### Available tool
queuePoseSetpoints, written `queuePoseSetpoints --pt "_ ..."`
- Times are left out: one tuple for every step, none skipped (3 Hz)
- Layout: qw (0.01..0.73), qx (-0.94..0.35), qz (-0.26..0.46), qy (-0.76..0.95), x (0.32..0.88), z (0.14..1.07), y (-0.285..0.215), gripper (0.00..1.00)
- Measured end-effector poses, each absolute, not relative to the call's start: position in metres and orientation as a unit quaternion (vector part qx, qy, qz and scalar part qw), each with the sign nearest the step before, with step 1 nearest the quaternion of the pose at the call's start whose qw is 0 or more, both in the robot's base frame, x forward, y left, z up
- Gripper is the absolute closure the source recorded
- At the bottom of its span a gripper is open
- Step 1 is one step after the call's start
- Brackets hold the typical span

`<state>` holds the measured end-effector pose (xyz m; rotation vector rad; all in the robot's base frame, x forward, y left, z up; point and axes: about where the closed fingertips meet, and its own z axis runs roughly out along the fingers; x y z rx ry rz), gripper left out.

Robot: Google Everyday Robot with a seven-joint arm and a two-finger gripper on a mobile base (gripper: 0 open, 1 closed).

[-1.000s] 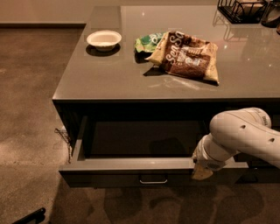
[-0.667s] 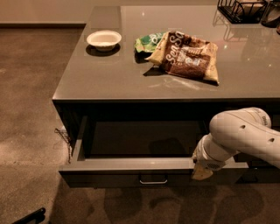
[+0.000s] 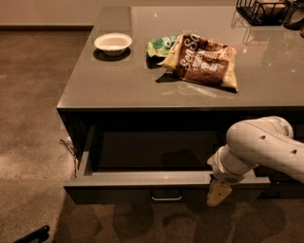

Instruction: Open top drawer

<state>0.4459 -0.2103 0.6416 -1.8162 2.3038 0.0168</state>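
The claw (image 3: 219,192), a pale tan tip on the single white jointed arm (image 3: 259,144), hangs at the front lip of the wide dark grey-brown top drawer (image 3: 142,179). It is wide open, but I cannot tell whether it touches the lip. The drawer lies right at the claw and stretches away to its left, long axis running side to side. It already stands drawn well out from under the surface (image 3: 118,80), its dark inside open to view. Its one small rectangular metal pull (image 3: 166,196) sits just left of the claw, apart from it. Any further opening would, I judge, run straight out, square to that long front. Beyond and above the claw, the grey surface carries one brown crinkled snack bag (image 3: 202,61), one green packet (image 3: 161,46) touching it on its left, one white round bowl (image 3: 113,42) further left, and one black wire basket (image 3: 261,10) at the far right corner.
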Motion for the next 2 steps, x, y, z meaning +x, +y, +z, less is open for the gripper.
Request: queuePoseSetpoints --pt "0.104 -0.616 0.006 0.781 0.446 0.642 -0.21 0.0" --pt "0.121 -0.619 0.012 0.776 0.447 0.652 -0.219 0.0"
